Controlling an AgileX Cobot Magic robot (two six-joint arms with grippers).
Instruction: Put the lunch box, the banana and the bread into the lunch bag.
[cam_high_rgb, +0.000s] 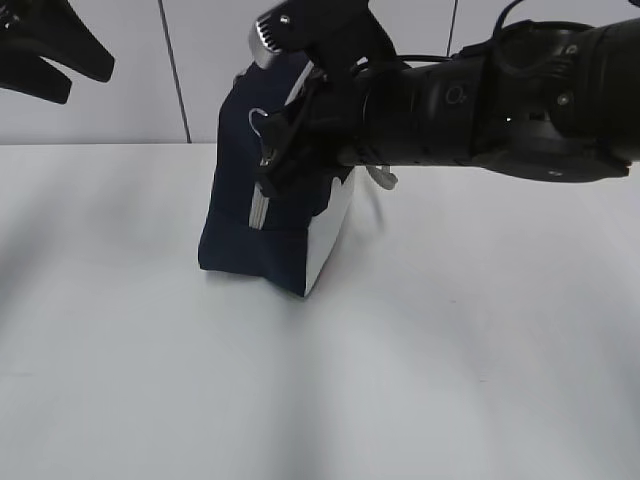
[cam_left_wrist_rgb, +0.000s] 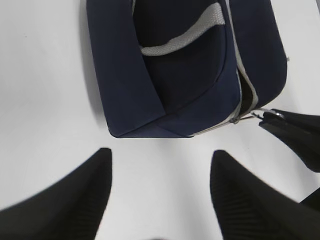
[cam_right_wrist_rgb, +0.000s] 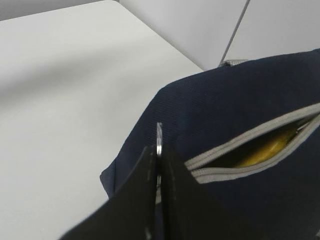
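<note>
**Ana:** Nearest the exterior camera is bare table (cam_high_rgb: 300, 400); past it stands the bag (cam_high_rgb: 270, 230), with the right arm laid across its top from the right. Where does the gripper sit?

**Ben:** Right gripper (cam_high_rgb: 268, 165) is at the bag's near upper edge, on the zipper pull (cam_high_rgb: 263, 160). The zipper tape (cam_high_rgb: 259, 208) hangs down the bag's front corner just below it. Left gripper (cam_high_rgb: 50, 60) hangs high at the far left, well apart from the bag, so the right arm is plainly the nearer one.

**Ana:** And from the left wrist?

**Ben:** Left fingers (cam_left_wrist_rgb: 85, 195) are spread wide with nothing between them, above the table just short of the bag (cam_left_wrist_rgb: 165, 95). A handle (cam_left_wrist_rgb: 185, 35) lies across the bag's top. The zipper (cam_left_wrist_rgb: 247, 95) runs along the bag's right side, and the pull (cam_left_wrist_rgb: 257, 115) at its near end is touching the right gripper (cam_left_wrist_rgb: 287, 130).

**Ana:** Right wrist view?

**Ben:** Right gripper (cam_right_wrist_rgb: 159, 175) is closed narrow on the metal pull (cam_right_wrist_rgb: 159, 140). From there the zipper (cam_right_wrist_rgb: 250, 145) runs away to the right along the bag (cam_right_wrist_rgb: 225, 100), its long axis. It gapes open there, and something yellow shows inside, probably the banana (cam_right_wrist_rgb: 267, 147). Box and bread I can't see in any view.

**Ana:** So the next move turns on that line?

**Ben:** I'd judge so: any pull has to follow the zipper's run.
</note>
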